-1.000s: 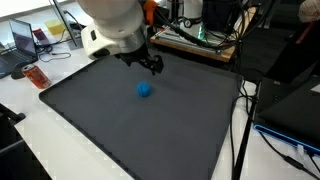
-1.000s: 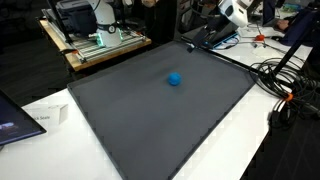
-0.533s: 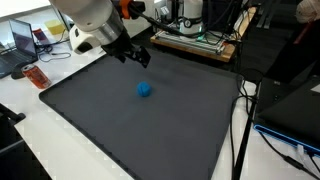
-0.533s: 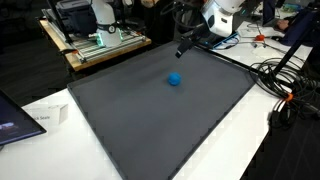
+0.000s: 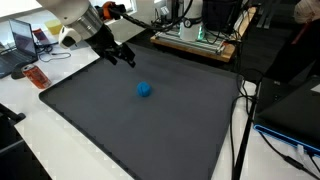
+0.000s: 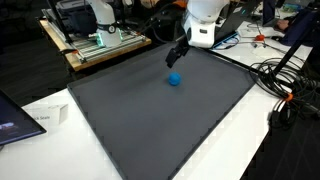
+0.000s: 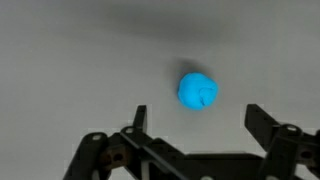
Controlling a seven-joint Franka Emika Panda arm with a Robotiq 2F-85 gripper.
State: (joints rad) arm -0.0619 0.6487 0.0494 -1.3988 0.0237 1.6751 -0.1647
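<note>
Gripper (image 7: 195, 128): fingers wide apart, nothing held. It hangs above the mat and touches nothing.
Ball (image 7: 197, 90): small, blue, roundish. It lies alone on the mat near the gripper; in the wrist view it is in line with the gap between the fingers, a little ahead of the tips.
Ball position: in an exterior view the ball (image 5: 145, 89) is well in from every mat edge, with the gripper (image 5: 122, 58) up and to one side.
Handling (judged): looks light, likely soft or foam-like, with a matt surface that should not slip. Being round, it may roll if nudged. It does not look fragile.
Hold (judged): across the middle, one finger on each side, from any direction. Come down straight so that no tip knocks it.
Mat (image 5: 150, 135): dark grey and flat, with open room on all sides of the ball.
Edges: the mat lies on a white table (image 5: 40, 150); nothing raised shows at its border.
Beyond the mat: a red can (image 5: 33, 75) sits just off one corner. Cables (image 6: 290, 95) run along one side and a rack (image 6: 100, 40) stands past the far edge, all well apart from the ball.
</note>
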